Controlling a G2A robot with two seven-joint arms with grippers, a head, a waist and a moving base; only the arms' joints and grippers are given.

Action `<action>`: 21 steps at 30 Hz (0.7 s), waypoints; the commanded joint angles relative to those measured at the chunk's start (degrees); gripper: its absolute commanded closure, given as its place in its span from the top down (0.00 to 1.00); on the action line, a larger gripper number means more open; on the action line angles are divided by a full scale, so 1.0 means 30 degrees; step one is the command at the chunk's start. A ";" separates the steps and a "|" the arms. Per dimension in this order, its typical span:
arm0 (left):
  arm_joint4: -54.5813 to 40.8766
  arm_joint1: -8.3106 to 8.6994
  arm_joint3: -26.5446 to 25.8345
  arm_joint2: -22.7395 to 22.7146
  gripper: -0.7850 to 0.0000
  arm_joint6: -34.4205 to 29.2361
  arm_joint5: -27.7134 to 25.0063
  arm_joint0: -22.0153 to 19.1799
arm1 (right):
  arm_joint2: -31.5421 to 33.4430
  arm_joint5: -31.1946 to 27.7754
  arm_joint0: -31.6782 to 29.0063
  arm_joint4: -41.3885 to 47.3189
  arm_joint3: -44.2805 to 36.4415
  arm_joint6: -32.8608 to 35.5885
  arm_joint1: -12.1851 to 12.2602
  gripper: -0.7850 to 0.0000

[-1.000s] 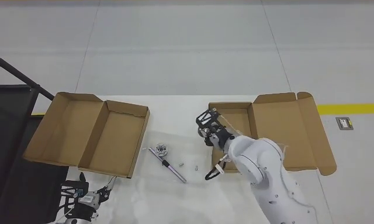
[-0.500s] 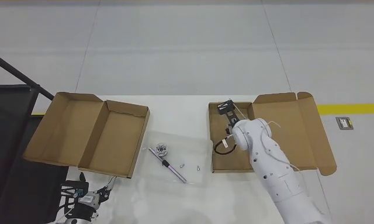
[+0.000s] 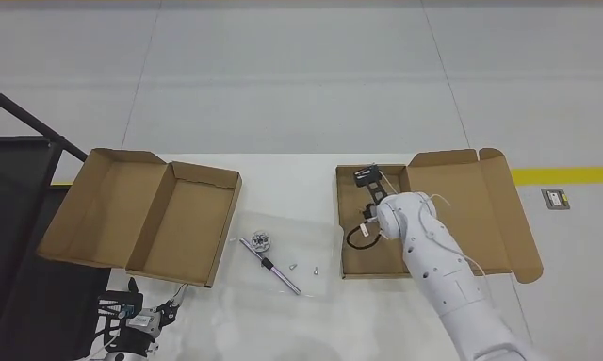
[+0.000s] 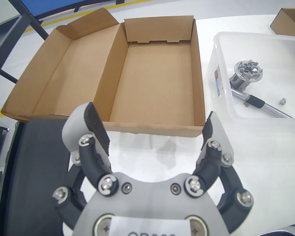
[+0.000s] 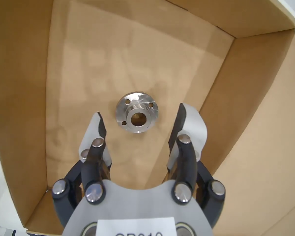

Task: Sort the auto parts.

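Observation:
A round steel flange (image 5: 137, 116) with a centre bore lies flat on the floor of the right cardboard box (image 5: 71, 50). My right gripper (image 5: 140, 116) hangs open well above it, neither finger touching. In the top view the right arm (image 3: 405, 224) reaches over that box (image 3: 353, 257). A clear tray (image 4: 218, 57) holds a toothed hub (image 4: 247, 72), a chrome rod (image 4: 260, 104) and two small bolts (image 4: 282, 101). My left gripper (image 4: 150, 114) is open with nothing between its fingers, low at the table's front left, facing the left box (image 4: 152, 74).
Both boxes have their lids folded out flat: the left one (image 3: 99, 205) and the right one (image 3: 462, 210). The tray (image 3: 283, 220) sits between them with the hub (image 3: 259, 240) and rod (image 3: 278, 270). A dark frame (image 3: 28, 125) stands left of the table.
The right arm has swung from the tray's right edge to over the right box, then stayed nearly still. The left arm has not moved.

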 commanded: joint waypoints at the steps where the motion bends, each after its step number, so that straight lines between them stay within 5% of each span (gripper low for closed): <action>1: 0.0000 0.0000 0.0000 0.0000 1.00 0.0000 0.0000 0.0000 | 0.0152 -0.0177 -0.0767 -0.0274 -0.1971 0.0319 0.0137 1.00; 11: 0.0000 0.0000 0.0000 0.0000 1.00 0.0000 0.0000 0.0000 | 0.1083 -0.2173 -0.9937 -0.2413 -1.8562 0.2635 0.1180 0.95; 15: 0.0000 0.0000 0.0000 0.0000 1.00 0.0000 0.0000 0.0000 | -0.0588 -0.3956 -1.1303 -0.3631 -2.0374 0.2693 0.1263 0.92; 21: 0.0000 0.0000 0.0000 0.0000 1.00 0.0000 0.0000 0.0000 | -0.4094 -0.5446 -0.9462 -0.4497 -1.8138 0.3027 0.0783 0.78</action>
